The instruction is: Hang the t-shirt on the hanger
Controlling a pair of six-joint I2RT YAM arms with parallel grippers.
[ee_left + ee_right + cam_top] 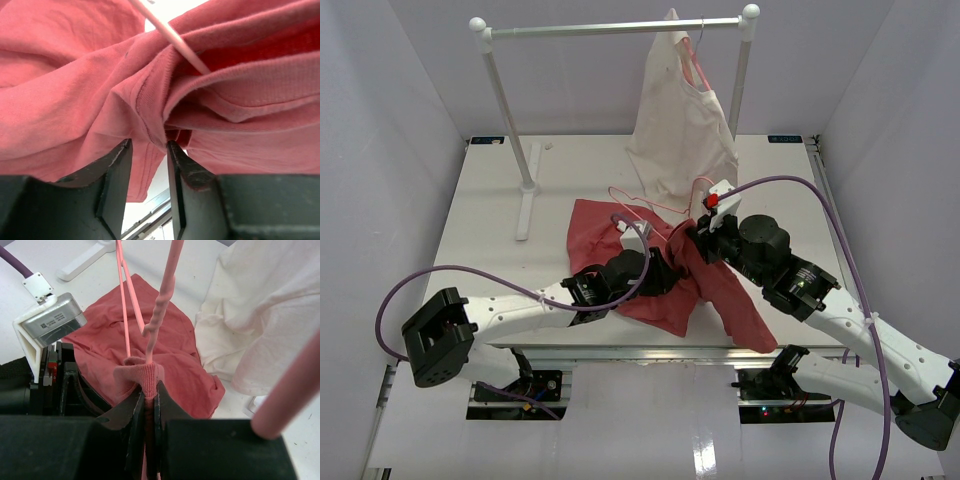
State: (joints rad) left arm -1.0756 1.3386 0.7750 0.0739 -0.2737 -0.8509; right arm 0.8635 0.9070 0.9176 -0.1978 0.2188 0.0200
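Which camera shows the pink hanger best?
The right wrist view: the hanger is close, its twisted neck rising from the shirt. The top view shows only a thin wire; the left wrist view shows just one short pink rod.

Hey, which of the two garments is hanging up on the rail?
The cream garment, hanging from the rail at the back right. The faded-red t-shirt is partly held up by the right gripper, the rest on the table.

Ahead of me a white clothes rack stands on the white table, the flat foot of its left post lying on the table's left half and pointing toward the near edge. A cream garment hangs from the right end of the rail, its hem bunched on the table toward the far right corner
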